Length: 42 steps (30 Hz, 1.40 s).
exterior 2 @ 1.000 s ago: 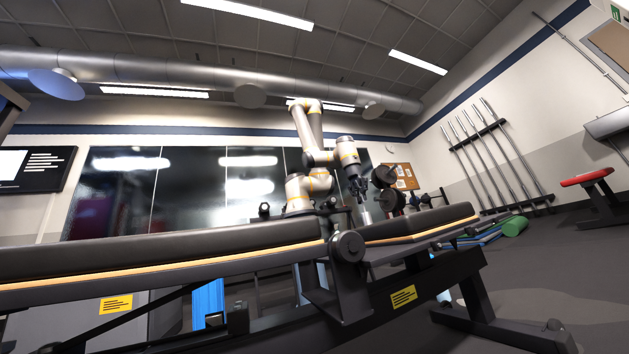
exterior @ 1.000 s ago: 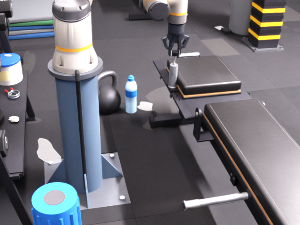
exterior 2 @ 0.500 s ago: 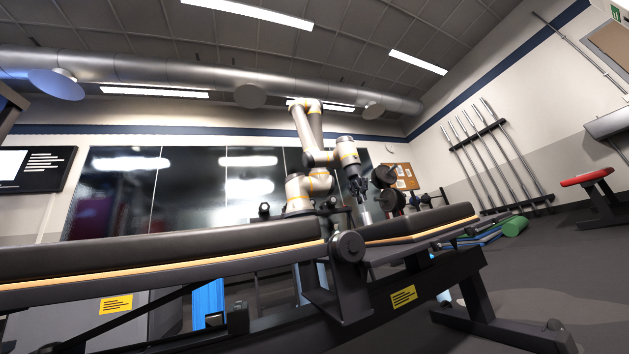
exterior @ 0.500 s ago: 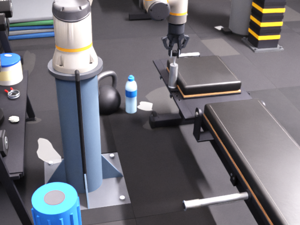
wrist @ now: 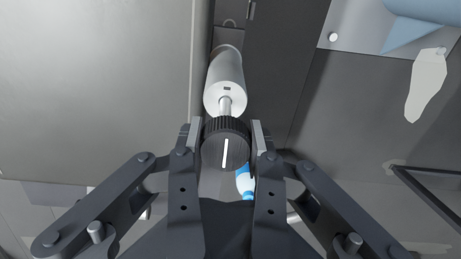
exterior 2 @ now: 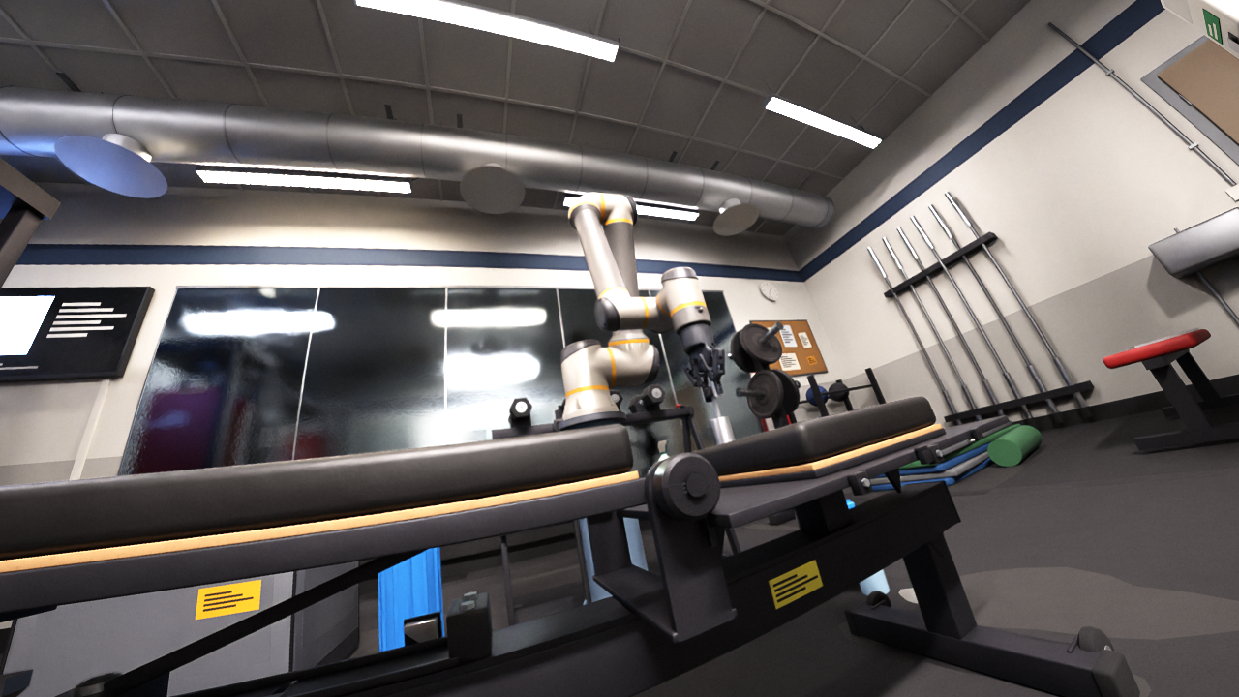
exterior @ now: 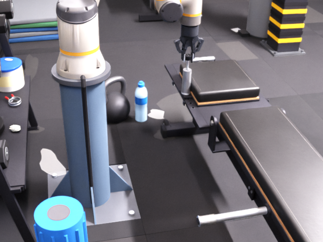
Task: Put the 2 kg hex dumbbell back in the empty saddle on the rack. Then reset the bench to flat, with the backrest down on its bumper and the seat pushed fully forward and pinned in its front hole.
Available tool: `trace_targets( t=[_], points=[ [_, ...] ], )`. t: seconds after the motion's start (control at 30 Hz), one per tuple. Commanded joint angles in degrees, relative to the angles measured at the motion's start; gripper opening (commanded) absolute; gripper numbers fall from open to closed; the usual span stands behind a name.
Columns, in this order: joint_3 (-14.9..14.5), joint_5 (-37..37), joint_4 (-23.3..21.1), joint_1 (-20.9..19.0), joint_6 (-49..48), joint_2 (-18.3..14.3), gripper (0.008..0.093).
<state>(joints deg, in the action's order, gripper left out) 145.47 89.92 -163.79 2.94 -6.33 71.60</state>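
My gripper is closed around the black knurled knob of the seat's pull pin. The knob tops a thin stem that enters a grey cylinder housing. The housing stands upright at the near left edge of the seat pad. The seat sits at the far end of its rail plate. The long backrest lies low, in line with the seat. A silver handle bar sticks out from the backrest's side. The dumbbell rack is at the far left, mostly out of view.
Behind the bench stands a yellow-striped black block stack and a grey column. My arm's blue pedestal rises at left. A kettlebell and a water bottle stand on the floor between pedestal and bench. A blue drum sits at the near left.
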Motion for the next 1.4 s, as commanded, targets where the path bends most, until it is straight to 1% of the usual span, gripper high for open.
trace_targets(
  t=[0.0, 0.3, 0.33, 0.73, 0.83, 1.13, 1.23, 1.37],
  points=[
    [0.01, 0.08, -0.04, 0.00, 0.00, 0.13, 0.0395],
    [0.01, 0.08, -0.04, 0.00, 0.00, 0.13, 0.0575],
    [0.01, 0.08, -0.04, 0.00, 0.00, 0.13, 0.0580],
    [0.00, 0.08, 0.26, 0.00, 0.00, 0.39, 0.0580],
    [-0.07, 0.08, 1.17, 0.00, 0.01, 1.27, 0.0580],
    [-0.49, 0.08, 5.69, 0.00, 0.01, 5.40, 0.0580],
    [-0.57, 0.08, 6.49, 0.00, 0.01, 6.09, 0.0580],
    [-0.59, 0.08, 6.69, 0.01, 0.01, 6.24, 0.0580]
  ],
)
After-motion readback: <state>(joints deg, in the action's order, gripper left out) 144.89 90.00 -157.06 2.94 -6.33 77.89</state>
